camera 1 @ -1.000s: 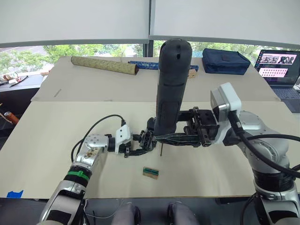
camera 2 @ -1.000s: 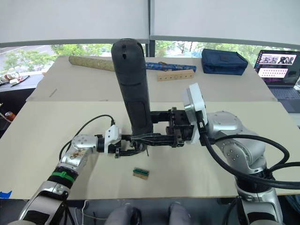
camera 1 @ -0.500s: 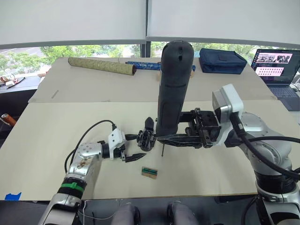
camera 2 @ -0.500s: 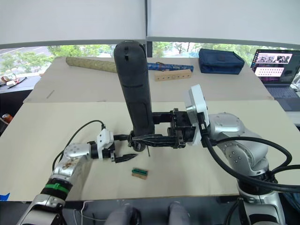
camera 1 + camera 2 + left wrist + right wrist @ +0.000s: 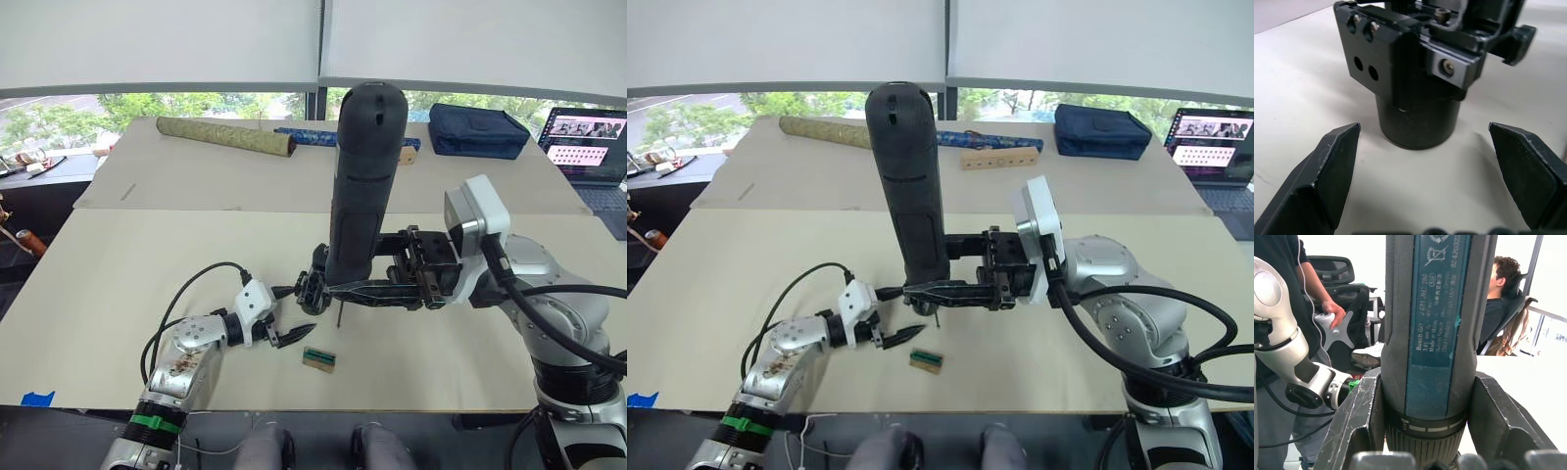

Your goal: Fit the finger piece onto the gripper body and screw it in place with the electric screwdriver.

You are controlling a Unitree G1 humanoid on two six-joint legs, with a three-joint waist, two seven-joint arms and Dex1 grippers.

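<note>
The electric screwdriver [image 5: 363, 186], a thick dark cylinder, stands upright with its thin bit pointing down at the table. My right gripper [image 5: 335, 290] is shut on its lower part; in the right wrist view the fingers [image 5: 1357, 417] clamp the screwdriver [image 5: 1435, 333] from both sides. The gripper body [image 5: 313, 286], a chunky black block, sits on the table just left of the bit. My left gripper [image 5: 288, 315] is open a little short of it, and in the left wrist view the gripper body [image 5: 1418, 98] stands beyond the spread fingers [image 5: 1327, 171]. I cannot tell the finger piece apart from the body.
A small green-and-tan block [image 5: 317, 359] lies near the table's front edge. At the back lie an olive roll [image 5: 225, 135], a blue patterned roll [image 5: 304, 137], a wooden block with holes [image 5: 997, 157], a navy bag [image 5: 478, 130] and a laptop [image 5: 593, 132]. People [image 5: 1498, 289] are on my side of the table.
My left gripper has opened, let go of the gripper body and drawn back toward the table's front edge. The screwdriver and right gripper have held their place. The camera shifted slightly.
</note>
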